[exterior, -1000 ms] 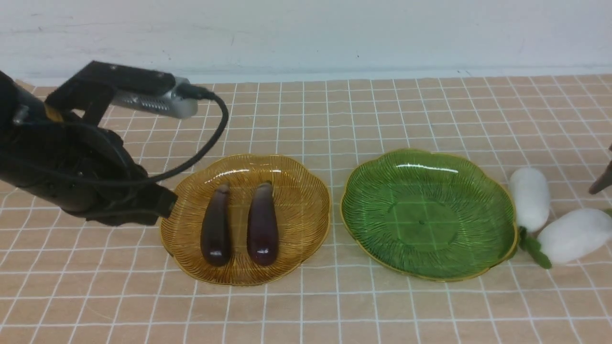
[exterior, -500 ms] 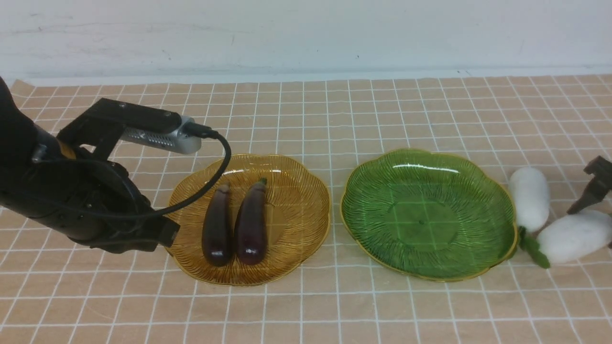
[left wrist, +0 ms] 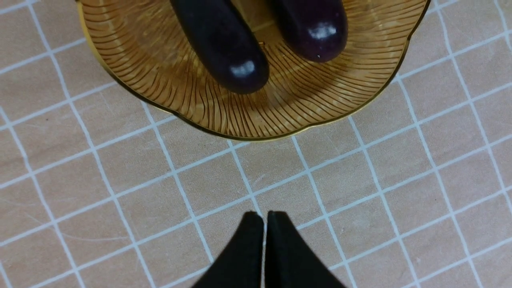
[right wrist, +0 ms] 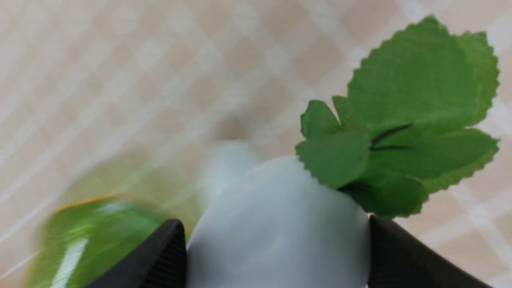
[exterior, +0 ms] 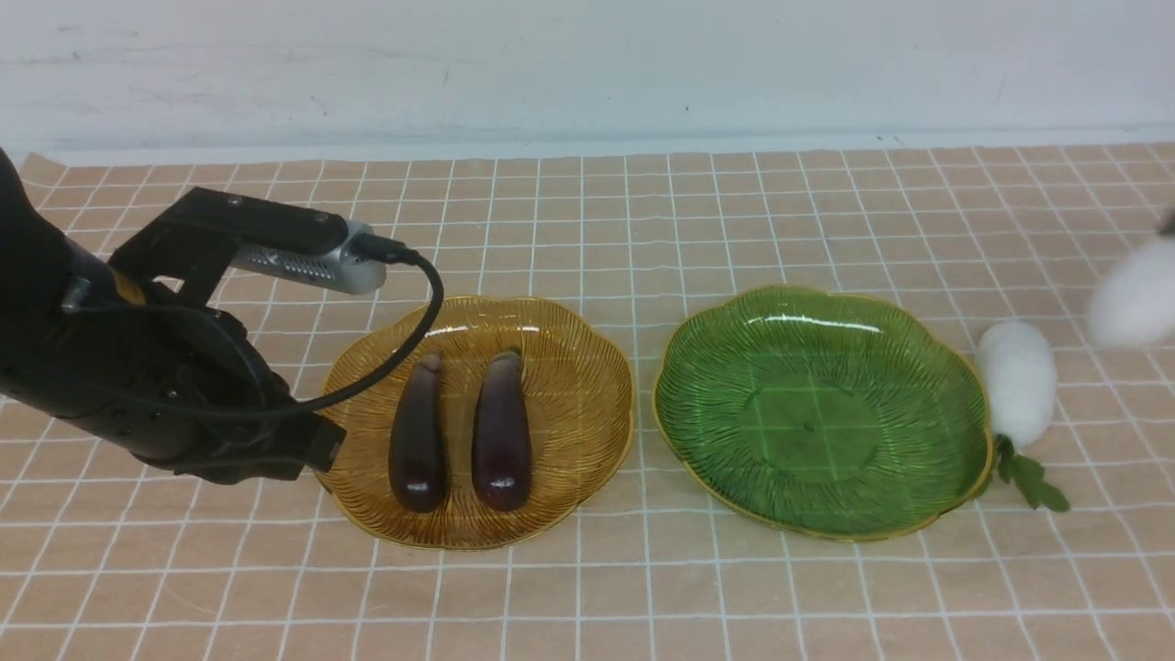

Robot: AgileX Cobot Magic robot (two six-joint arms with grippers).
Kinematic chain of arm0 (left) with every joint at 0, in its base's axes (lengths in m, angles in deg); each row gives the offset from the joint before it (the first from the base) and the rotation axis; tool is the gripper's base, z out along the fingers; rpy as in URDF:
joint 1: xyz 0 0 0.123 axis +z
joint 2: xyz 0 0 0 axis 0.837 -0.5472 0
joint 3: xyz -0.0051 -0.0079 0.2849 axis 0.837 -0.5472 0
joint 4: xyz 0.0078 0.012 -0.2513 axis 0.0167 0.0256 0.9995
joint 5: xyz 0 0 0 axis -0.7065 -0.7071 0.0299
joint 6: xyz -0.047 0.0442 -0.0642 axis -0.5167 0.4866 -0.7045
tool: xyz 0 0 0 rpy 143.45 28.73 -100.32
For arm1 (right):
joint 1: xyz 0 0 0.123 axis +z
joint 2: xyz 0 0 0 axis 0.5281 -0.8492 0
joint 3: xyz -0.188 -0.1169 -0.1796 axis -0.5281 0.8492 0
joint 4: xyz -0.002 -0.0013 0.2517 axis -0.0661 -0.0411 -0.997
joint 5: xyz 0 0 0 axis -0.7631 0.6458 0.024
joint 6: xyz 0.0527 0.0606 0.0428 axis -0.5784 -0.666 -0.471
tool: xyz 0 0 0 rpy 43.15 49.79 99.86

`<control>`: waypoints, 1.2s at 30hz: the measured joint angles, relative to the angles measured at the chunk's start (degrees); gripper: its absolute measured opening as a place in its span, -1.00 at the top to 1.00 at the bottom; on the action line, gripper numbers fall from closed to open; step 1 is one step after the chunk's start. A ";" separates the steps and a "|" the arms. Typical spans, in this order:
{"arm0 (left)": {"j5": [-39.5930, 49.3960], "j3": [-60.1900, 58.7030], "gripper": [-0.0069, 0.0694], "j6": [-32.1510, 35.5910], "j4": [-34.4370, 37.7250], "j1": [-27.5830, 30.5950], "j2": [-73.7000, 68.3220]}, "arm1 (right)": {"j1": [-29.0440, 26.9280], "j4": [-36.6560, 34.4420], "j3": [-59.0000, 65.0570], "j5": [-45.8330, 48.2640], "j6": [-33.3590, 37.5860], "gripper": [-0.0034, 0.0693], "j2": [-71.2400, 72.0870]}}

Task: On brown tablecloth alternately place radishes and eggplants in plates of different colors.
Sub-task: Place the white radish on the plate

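Two dark-purple eggplants [exterior: 418, 447] [exterior: 501, 431] lie side by side in the amber plate [exterior: 587, 386] on the brown tablecloth [exterior: 587, 597]; their ends show in the left wrist view [left wrist: 224, 48]. The green plate [exterior: 826, 413] is empty. One white radish [exterior: 1016, 381] lies right of it. My right gripper [right wrist: 276, 234] is shut on the other radish [right wrist: 276, 232], which shows blurred and lifted at the right edge of the front view [exterior: 1134, 303]. My left gripper [left wrist: 264, 218] is shut and empty, just off the amber plate's rim.
A white wall [exterior: 587, 64] runs along the cloth's far edge. My left arm and its cable [exterior: 147, 367] lean over the cloth left of the amber plate.
My right gripper has closed on the nearer radish and lifted it up and to the right. The right eggplant rolled slightly left and back. My left arm lowered, then stayed still.
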 joint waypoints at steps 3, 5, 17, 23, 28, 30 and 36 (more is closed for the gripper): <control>-0.74 0.00 0.83 0.00 0.00 0.00 0.00 | 9.65 -2.70 -4.00 -0.04 1.62 -0.51 0.46; -0.74 0.00 0.83 0.00 0.00 0.00 0.00 | 12.42 -2.82 -4.38 -0.68 1.62 -0.51 0.05; -0.42 0.00 0.83 0.00 0.00 0.00 0.00 | 31.13 -0.10 -4.91 -5.37 1.84 -0.63 -13.00; -0.33 0.00 0.83 0.00 0.00 0.00 0.00 | 30.25 5.92 -12.23 3.77 1.84 -0.86 -13.00; -0.03 0.00 0.83 0.00 -0.18 0.00 0.00 | 27.08 23.40 -21.16 12.24 -1.88 -0.86 -12.87; 0.62 0.00 0.83 0.00 -0.40 0.00 0.00 | 24.23 27.61 -21.48 12.55 -5.83 -0.85 -12.87; 1.05 0.00 0.83 -0.06 -1.03 0.00 0.00 | 16.53 22.62 -21.48 12.84 -8.30 -0.77 -16.69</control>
